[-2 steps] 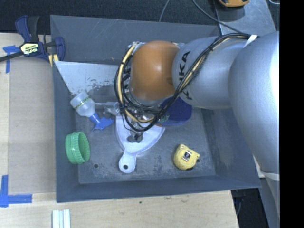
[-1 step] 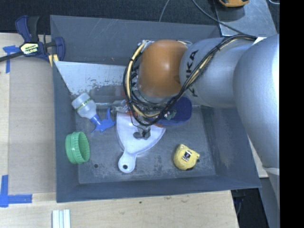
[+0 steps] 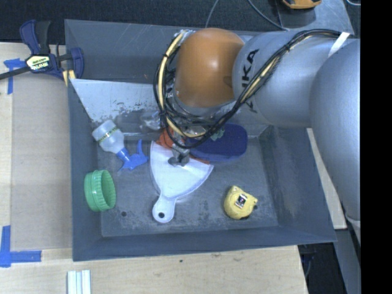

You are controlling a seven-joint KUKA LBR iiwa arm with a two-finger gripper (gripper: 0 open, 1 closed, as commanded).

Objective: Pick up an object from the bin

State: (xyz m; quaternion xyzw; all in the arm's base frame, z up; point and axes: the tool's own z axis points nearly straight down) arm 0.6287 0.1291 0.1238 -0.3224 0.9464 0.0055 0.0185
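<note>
Where the arm comes in from the right, its gripper (image 3: 179, 158) hangs low in the middle of the bin (image 3: 184, 241), over the upper edge of a white scoop (image 3: 177, 179) — wide or narrow, I cannot tell. A dark blue pad (image 3: 231, 144) lies just beside it; a yellow tape measure (image 3: 239, 203) and a green ring (image 3: 100, 190) lie apart.

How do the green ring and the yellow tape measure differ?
The green ring is round with a ribbed rim; the yellow tape measure is a chunky block with a dark label. The ring lies at the bin's left, the tape measure at its lower right. The ring looks wider. Both lie alone on the floor.
</note>
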